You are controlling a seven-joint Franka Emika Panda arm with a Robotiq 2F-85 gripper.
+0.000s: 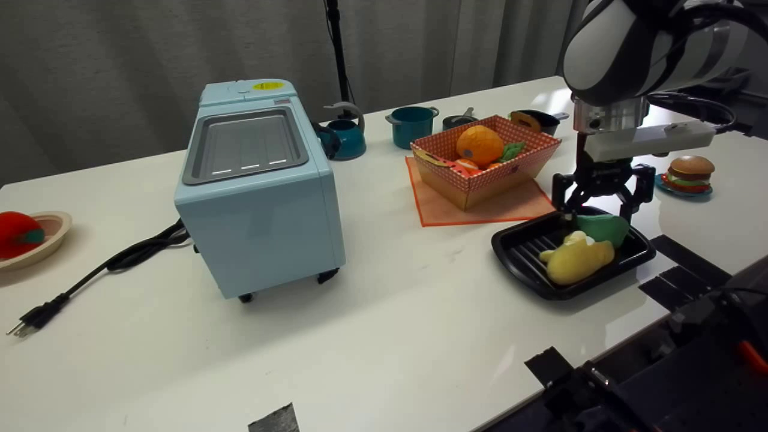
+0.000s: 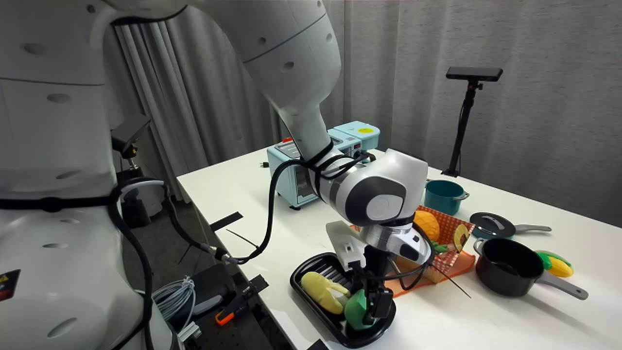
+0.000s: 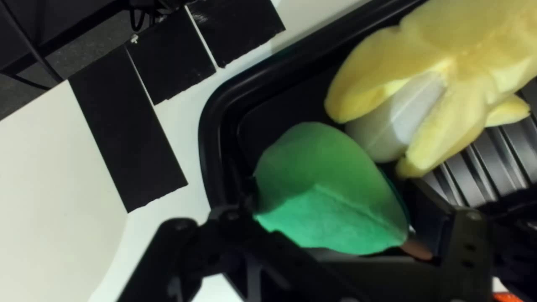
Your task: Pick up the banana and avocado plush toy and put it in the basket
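Note:
The yellow banana plush [image 1: 579, 262] lies in the black ridged tray [image 1: 507, 264], its peel flaps round a white middle. It also shows in an exterior view [image 2: 320, 290] and the wrist view [image 3: 465, 50]. The green avocado plush [image 1: 606, 229] lies beside it in the tray, at one end [image 2: 356, 311]. My gripper [image 1: 600, 217] points down over the avocado, fingers apart on its two sides. In the wrist view the avocado [image 3: 323, 188] sits between the fingers, with a thin dark gap by the right finger. The red-checked basket [image 1: 507, 177] stands behind the tray, holding toy produce.
A blue box appliance [image 1: 270, 228] stands across the table. A burger toy [image 1: 690, 174] sits on a small blue plate near the gripper. A teal pot [image 1: 413, 127], a black pan [image 2: 510, 267] and a lidded pan [image 2: 492, 226] stand behind the basket. An orange cloth [image 1: 432, 204] lies under it.

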